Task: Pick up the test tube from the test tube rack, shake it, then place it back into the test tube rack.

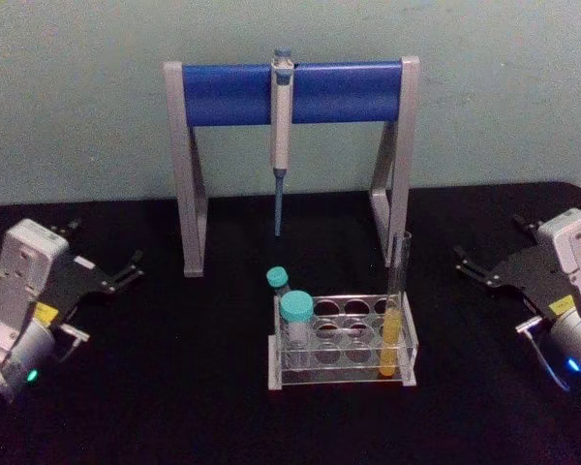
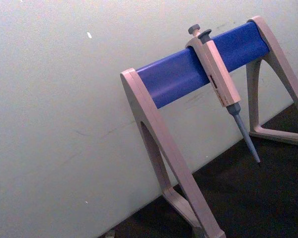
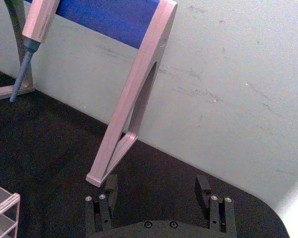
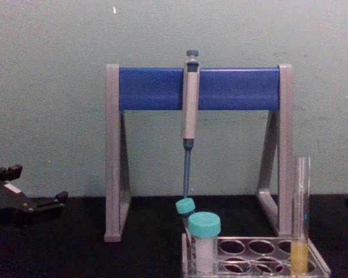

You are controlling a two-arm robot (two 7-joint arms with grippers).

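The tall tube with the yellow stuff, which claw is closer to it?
Right. The right claw sits open just off to the right of the tube. The left claw is much farther away, out on the tube's left side.

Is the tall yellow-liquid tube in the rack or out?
In: the test tube stands upright in the test tube rack, at its right end; left gripper and right gripper are open, aside.
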